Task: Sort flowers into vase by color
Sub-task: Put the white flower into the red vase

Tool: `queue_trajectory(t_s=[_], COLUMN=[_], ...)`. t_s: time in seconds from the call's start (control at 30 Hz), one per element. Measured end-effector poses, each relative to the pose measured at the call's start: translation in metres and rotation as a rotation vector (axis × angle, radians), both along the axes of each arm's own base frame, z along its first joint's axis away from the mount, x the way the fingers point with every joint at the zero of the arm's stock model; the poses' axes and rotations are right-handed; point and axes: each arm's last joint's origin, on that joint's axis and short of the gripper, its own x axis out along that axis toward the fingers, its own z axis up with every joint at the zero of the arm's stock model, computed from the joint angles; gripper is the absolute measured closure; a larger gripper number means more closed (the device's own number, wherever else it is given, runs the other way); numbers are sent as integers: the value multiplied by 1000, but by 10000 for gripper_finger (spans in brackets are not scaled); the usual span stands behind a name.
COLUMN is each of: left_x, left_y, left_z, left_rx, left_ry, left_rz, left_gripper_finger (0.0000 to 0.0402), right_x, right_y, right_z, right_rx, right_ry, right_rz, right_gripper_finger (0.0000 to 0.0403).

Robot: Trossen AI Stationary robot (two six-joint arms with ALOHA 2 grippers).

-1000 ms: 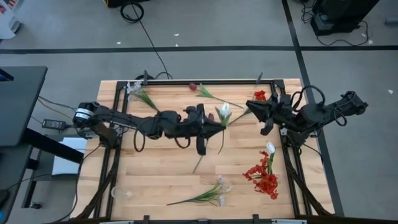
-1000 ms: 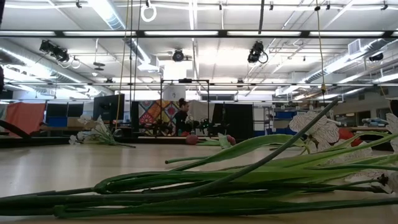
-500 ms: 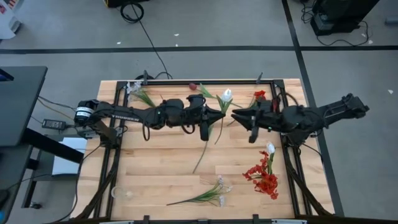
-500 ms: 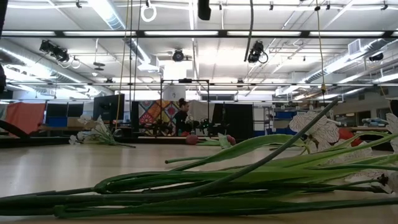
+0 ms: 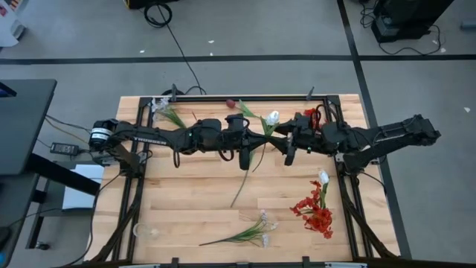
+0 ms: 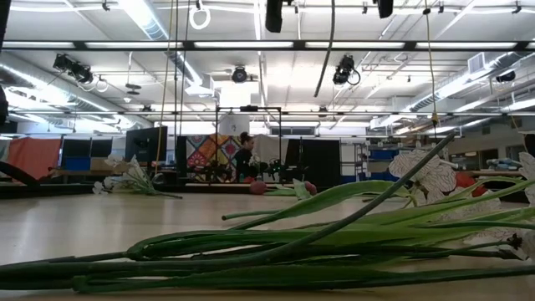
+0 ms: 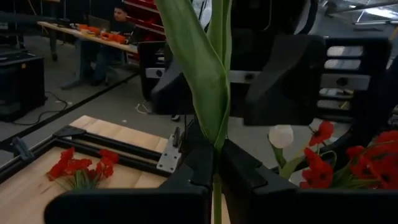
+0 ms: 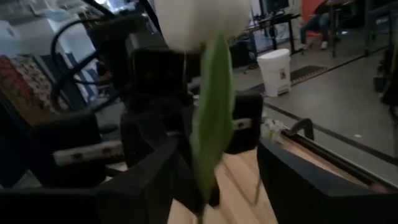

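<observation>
Left gripper (image 7: 216, 168) is clamping the white tulip's thin green stem (image 7: 216, 74). Right gripper (image 8: 214, 180) is sitting spread around it, its bloom (image 8: 200, 18) cut off in the right wrist view.

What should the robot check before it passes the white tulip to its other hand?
1. Left gripper shut on the white tulip's stem: ok.
2. Right gripper open around the stem: ok; fingers stand either side in the right wrist view.
3. Right fingers touching the stem: cannot tell.
4. Tulip lifted off the table: ok.
5. Vase within reach: cannot tell, none clearly visible.
</observation>
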Motion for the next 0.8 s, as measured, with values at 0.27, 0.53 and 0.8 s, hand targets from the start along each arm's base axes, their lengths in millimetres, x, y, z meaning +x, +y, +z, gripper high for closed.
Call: queue_trajectory(t_s=[0.27,0.53,0.8], left_x=[0,0,-16], left_y=[0,-1,-5], left_z=[-1,-3,8], left_rx=[-2,-26,3], left_ry=[11,27,84], left_rz=[-1,-1,-14], left_gripper_finger=[371,314,245], right_x=[3,3,-20], right_y=[-5,-6,0], right_z=[0,0,1], right_rx=[13,10,-33], right_ry=[0,3,98], right_rz=[49,56,-8], right_gripper_finger=[363,392,393])
